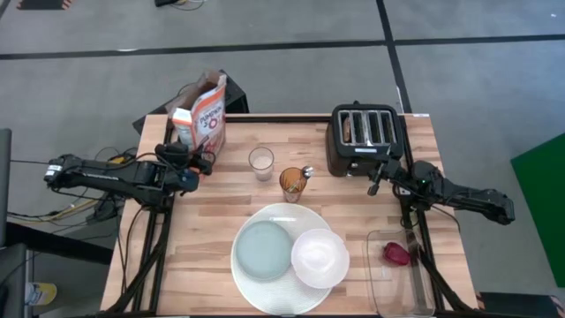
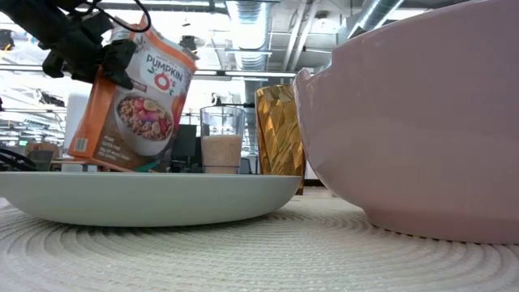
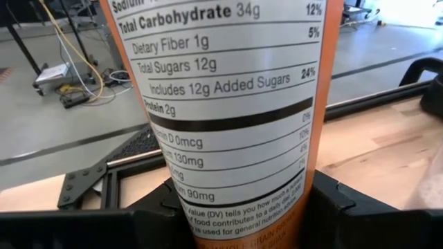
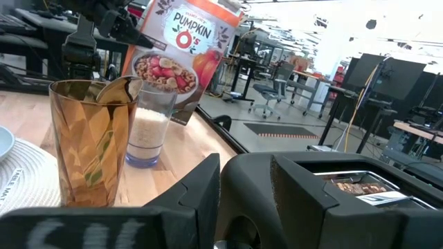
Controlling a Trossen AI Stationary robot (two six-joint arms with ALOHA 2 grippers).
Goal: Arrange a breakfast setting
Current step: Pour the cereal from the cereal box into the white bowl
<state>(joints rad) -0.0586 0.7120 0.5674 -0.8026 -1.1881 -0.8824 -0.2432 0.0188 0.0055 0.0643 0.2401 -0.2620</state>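
An orange Pumpkin O's cereal box (image 1: 210, 117) stands tilted at the table's far left, and my left gripper (image 1: 196, 161) is shut on it. The box also shows in the low view (image 2: 134, 101). A large round white placemat (image 1: 265, 296) at the near middle carries a pale grey-blue plate (image 1: 263, 249) and a white bowl (image 1: 320, 258). A metal spoon (image 1: 305, 171) stands in an amber glass (image 1: 292, 183). Brown toast (image 4: 346, 184) sits in the black toaster (image 1: 365, 137). My right gripper (image 1: 378, 175) is part open close by the toaster's near side. Dark red fruit (image 1: 397, 253) lies in a clear tub. My left gripper pinches the box between its two fingers, one on each side of the narrow panel with the nutrition table (image 3: 242, 207). It comes level from the table's left and sits high on the box (image 2: 101, 61). The box is tilted; the plate hides its bottom. My right gripper: I cannot tell whether it touches the toaster.
A clear glass of pale grains (image 1: 260, 162) stands beside the amber glass. The clear tub (image 1: 402, 281) is at the near right corner. Bare wood lies at the near left (image 1: 177, 256).
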